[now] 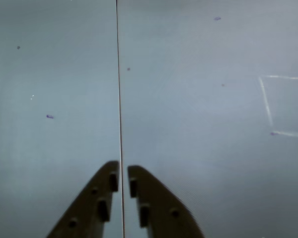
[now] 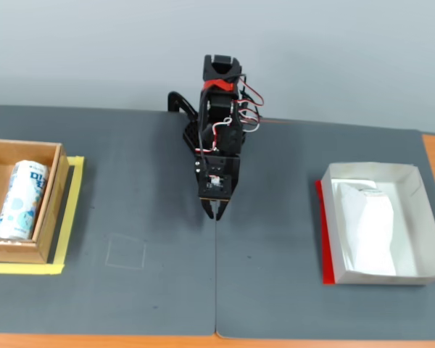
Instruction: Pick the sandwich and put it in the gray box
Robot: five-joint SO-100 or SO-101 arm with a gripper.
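Observation:
The sandwich (image 2: pixel 370 228), a white wrapped package, lies inside the gray box (image 2: pixel 370 169) at the right of the fixed view; a red strip runs along the box's left edge. My gripper (image 2: pixel 214 210) hangs over the middle of the dark mat, well left of the box, pointing down. In the wrist view the gripper (image 1: pixel 123 171) has its two brown fingers almost together with nothing between them, over the mat seam. Neither the sandwich nor the box shows in the wrist view.
A brown cardboard box (image 2: pixel 49 210) on yellow tape at the far left holds a blue-and-white can (image 2: pixel 18 199). A faint chalk square (image 2: pixel 125 252) (image 1: pixel 283 104) is drawn on the mat. The mat seam (image 2: pixel 216 290) runs toward the front edge.

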